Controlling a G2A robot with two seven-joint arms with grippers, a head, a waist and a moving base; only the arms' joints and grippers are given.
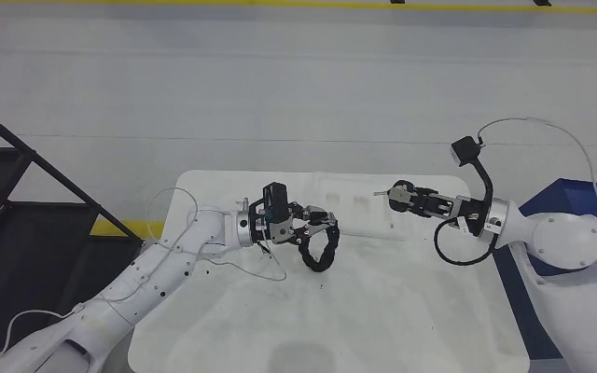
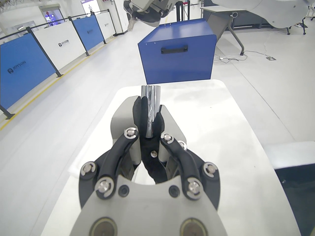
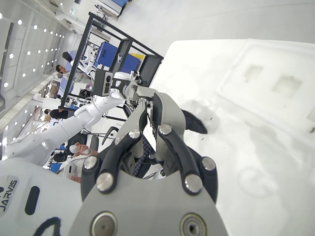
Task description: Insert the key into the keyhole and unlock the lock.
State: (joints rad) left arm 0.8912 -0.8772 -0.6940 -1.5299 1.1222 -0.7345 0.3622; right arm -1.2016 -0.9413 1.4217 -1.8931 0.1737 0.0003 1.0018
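Observation:
The lock is a chrome cylinder (image 2: 150,104) with a black cable loop (image 1: 322,250) hanging under it. My left gripper (image 1: 315,224) (image 2: 147,106) is shut on it and holds it above the middle of the white table (image 1: 326,317), the cylinder's end facing the other arm. My right gripper (image 1: 399,197) (image 3: 150,111) hovers a short way to the right, shut on the small key (image 1: 380,194) (image 2: 131,24), whose metal tip points toward the lock. A clear gap separates key and lock. In the right wrist view the fingers hide most of the key.
A white foam tray (image 3: 270,82) with square recesses lies on the table's far half, under both grippers. A blue cabinet (image 2: 177,55) stands beyond the table's right end. A black frame rack (image 1: 37,186) is off the left side.

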